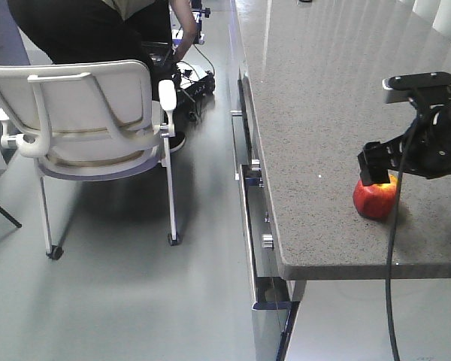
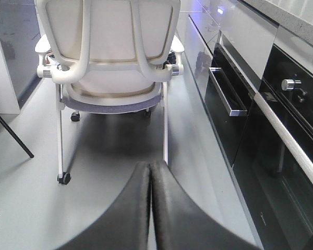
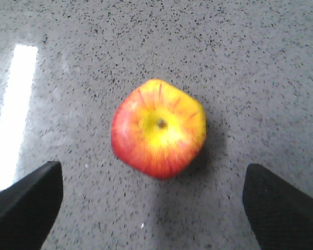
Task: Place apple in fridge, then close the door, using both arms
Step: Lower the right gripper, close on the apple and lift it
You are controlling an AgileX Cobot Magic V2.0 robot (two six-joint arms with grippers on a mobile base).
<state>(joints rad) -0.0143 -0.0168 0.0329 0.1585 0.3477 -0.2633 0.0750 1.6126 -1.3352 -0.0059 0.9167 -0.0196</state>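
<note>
Apple point(image 3: 158, 134) stem-up between spread right claw point(image 3: 148, 200) fingers.

One apple point(image 3: 158, 134), one chair point(image 1: 90, 128), one countertop point(image 1: 323, 113)

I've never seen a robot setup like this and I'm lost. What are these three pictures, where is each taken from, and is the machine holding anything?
It is a two-armed robot. The front view looks ahead from its body: a grey speckled counter, a white chair, and the right gripper poised over a red and yellow apple. The right wrist camera looks straight down at that apple between two open black fingers; nothing is gripped yet. The left wrist camera shows the left gripper shut and empty, pointing at the chair and dark built-in ovens. No fridge is visible.
</note>
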